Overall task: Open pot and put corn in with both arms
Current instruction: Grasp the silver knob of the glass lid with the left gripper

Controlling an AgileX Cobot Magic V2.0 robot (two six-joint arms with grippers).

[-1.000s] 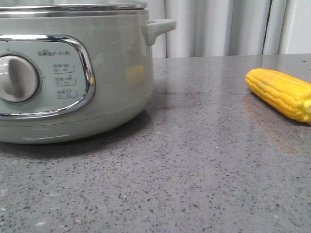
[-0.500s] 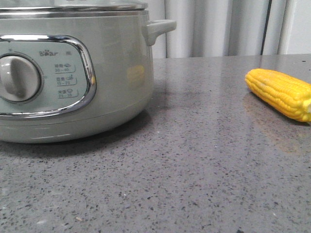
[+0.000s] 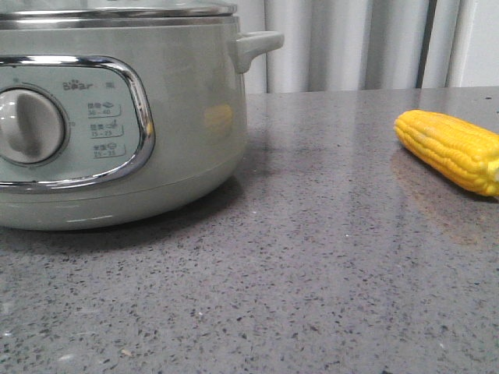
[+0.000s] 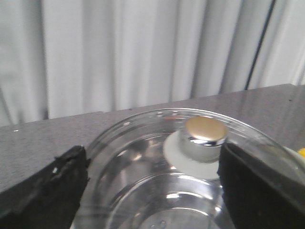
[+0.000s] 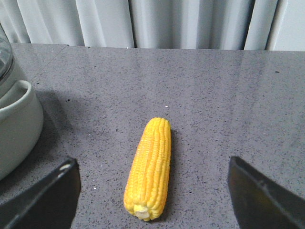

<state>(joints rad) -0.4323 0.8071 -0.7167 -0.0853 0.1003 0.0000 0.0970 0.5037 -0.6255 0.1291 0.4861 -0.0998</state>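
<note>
The pale grey-green pot stands at the left of the front view with its control panel and knob facing me; its side handle also shows in the right wrist view. A glass lid with a chrome knob covers it. My left gripper is open above the lid, its fingers wide apart, the lid knob close to the right finger. The yellow corn lies on the table at the right. My right gripper is open above the corn, one finger on each side.
The grey speckled tabletop stretches between pot and corn. Pale curtains hang behind the table's far edge. Neither arm shows in the front view.
The front view has shifted very slightly; pot and corn stay where they were.
</note>
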